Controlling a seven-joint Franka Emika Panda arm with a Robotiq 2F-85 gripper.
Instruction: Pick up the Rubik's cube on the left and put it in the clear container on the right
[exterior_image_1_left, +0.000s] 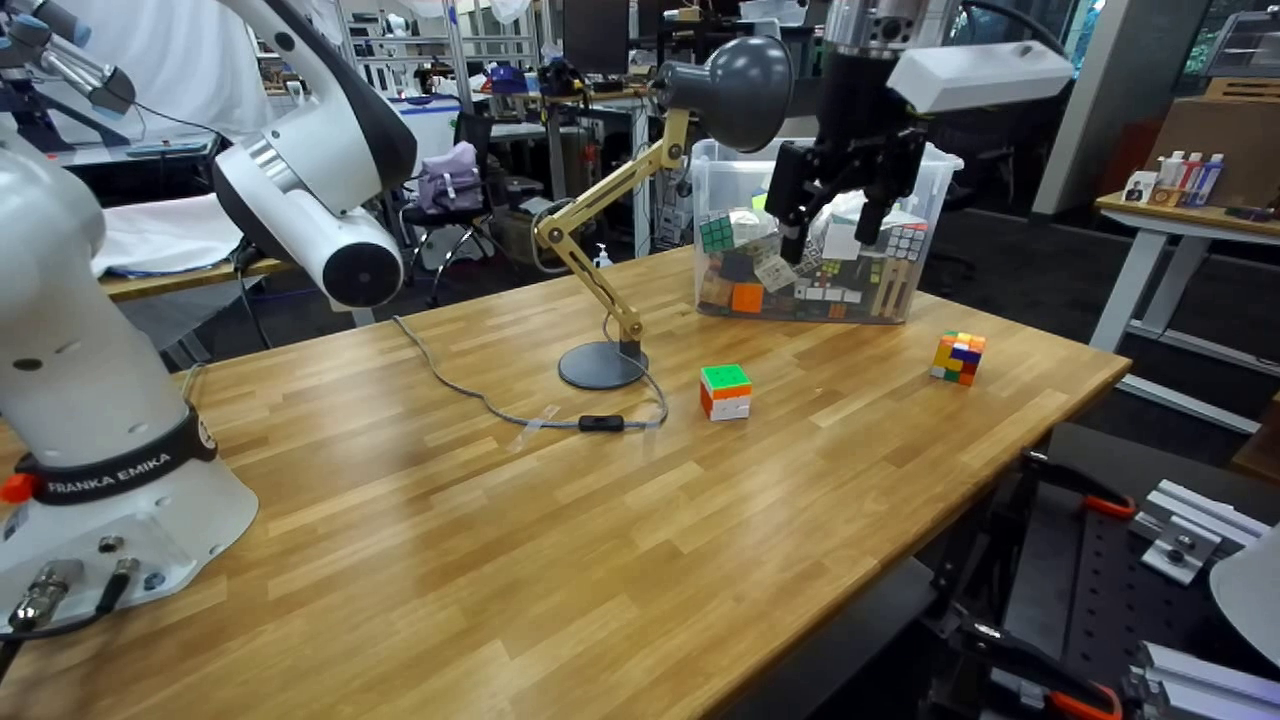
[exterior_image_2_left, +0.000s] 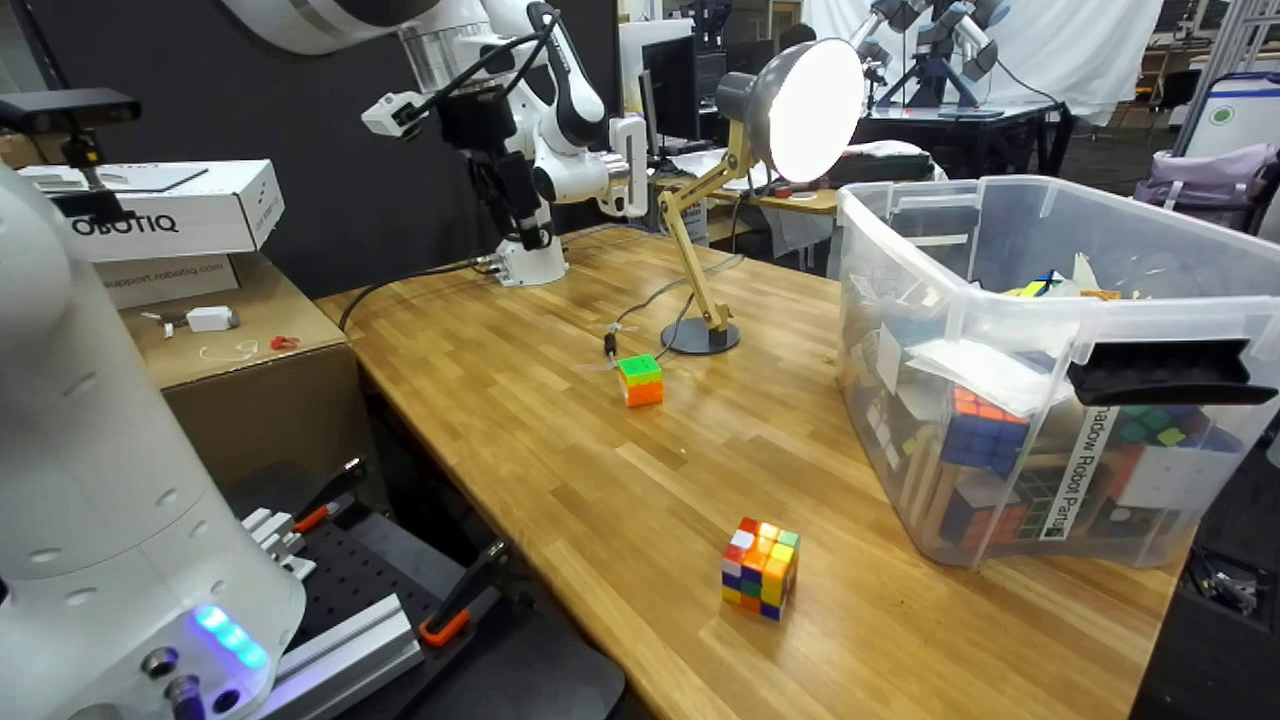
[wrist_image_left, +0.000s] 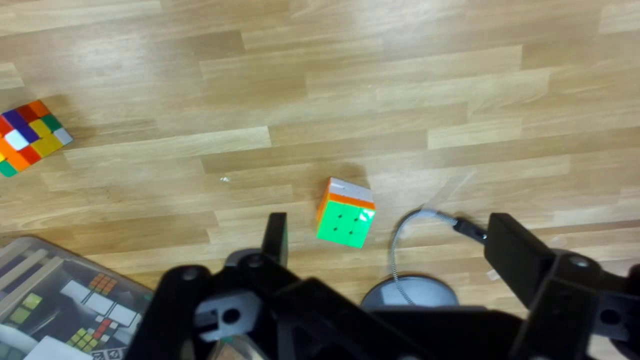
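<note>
The Rubik's cube (exterior_image_1_left: 726, 392) rests on the wooden tabletop (exterior_image_1_left: 480, 590), green face up, with orange and white bands on one side. It is located near the base of the desk lamp (exterior_image_2_left: 690, 258); the lamp cable (wrist_image_left: 393, 253), fitted with a black inline switch (exterior_image_1_left: 601, 423), lies on the tabletop just beside the Rubik's cube. The jaws are spread and directed downward above the tabletop. In the wrist view, the Rubik's cube appears within the gap between them; it sits lower than the jaws and apart from them. The clear container (exterior_image_2_left: 1010, 318) stands upright on the tabletop, well apart from the Rubik's cube. Puzzle cubes (exterior_image_2_left: 985, 443) and white sheets (exterior_image_2_left: 985, 375) show through its walls. A label (exterior_image_2_left: 1080, 472) on the container is partly legible and includes the words "Robot Parts". A scrambled cube (exterior_image_2_left: 760, 567) rests on the tabletop near the container. Part of this scrambled cube is cut off at the edge of the wrist view.
</note>
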